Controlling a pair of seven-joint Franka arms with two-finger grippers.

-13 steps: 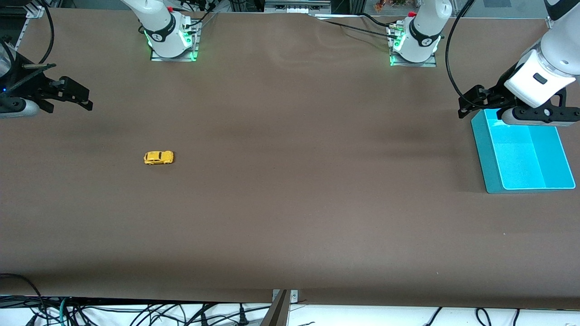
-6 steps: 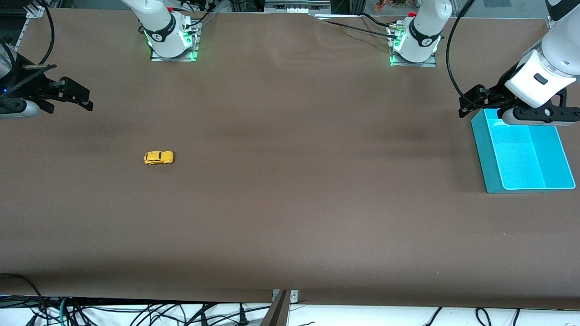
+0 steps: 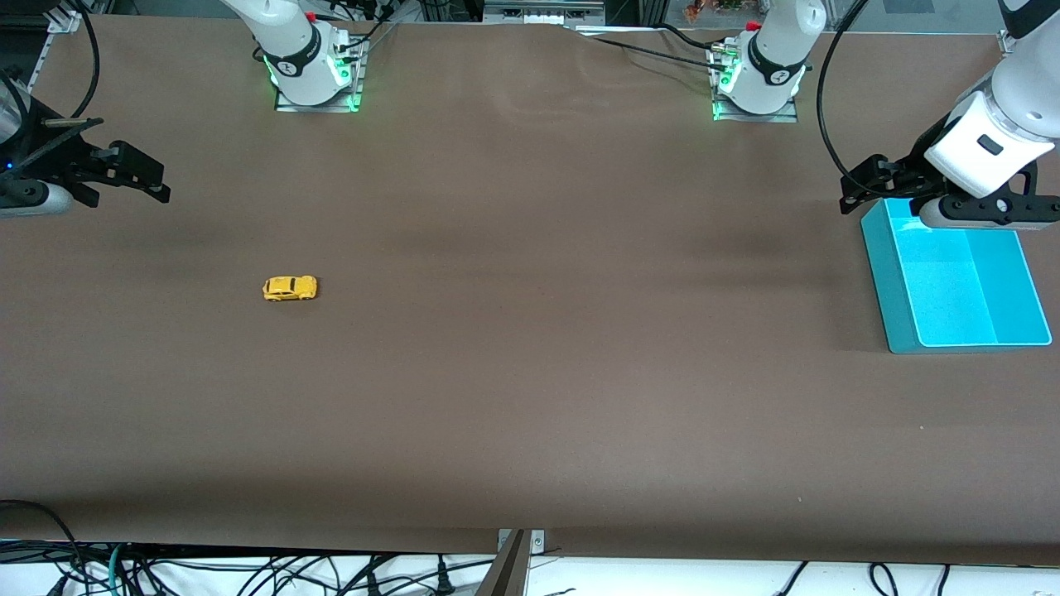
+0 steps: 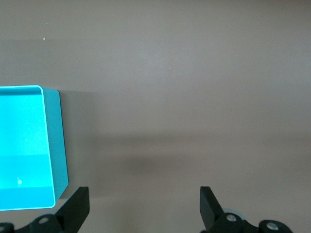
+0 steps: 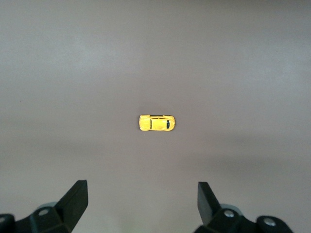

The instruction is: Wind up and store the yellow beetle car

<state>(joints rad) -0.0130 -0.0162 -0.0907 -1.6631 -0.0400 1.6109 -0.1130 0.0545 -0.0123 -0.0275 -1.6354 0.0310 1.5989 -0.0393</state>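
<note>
Front view, car: While the yellow beetle car (image 3: 290, 288) rests on its wheels on the bare desk (image 3: 530, 372), toward the right arm's end, it is touched by nothing.
Front view, right pincer: The right pincer (image 3: 137, 176) is held in the air over the desk edge at that same end, well apart from the car; its spread is hard to judge from here.
Front view, left pincer: The left pincer (image 3: 865, 186) is held over the corner of the teal tray (image 3: 898, 314) that lies farthest from the camera; that arm is judged to be waiting.
Front view, step: The step in hand is judged to be the reach for the car, since nothing is yet wound or stored.

Left wrist view, pincer: The left pincer (image 4: 145, 208) is seen spread wide and empty, with bare desk between its fingers (image 4: 77, 206).
Left wrist view, tray: The teal tray (image 4: 56, 145) is shown empty, its wall just beside one finger.

Right wrist view, pincer: The right pincer (image 5: 142, 201) is seen wide apart with nothing held.
Right wrist view, car: The yellow beetle car (image 5: 157, 123) is centred ahead of the gap, its length lying along the line between the fingers (image 5: 206, 199).
Right wrist view, advice: A turn of the wrist is advised, so that the car is taken across its narrow flanks, and a low descent, so that the rounded roof is not pinched and squeezed out.
Right wrist view, winding: The wheels are best left free, since the winding is expected to be done by drawing them along the desk.
</note>
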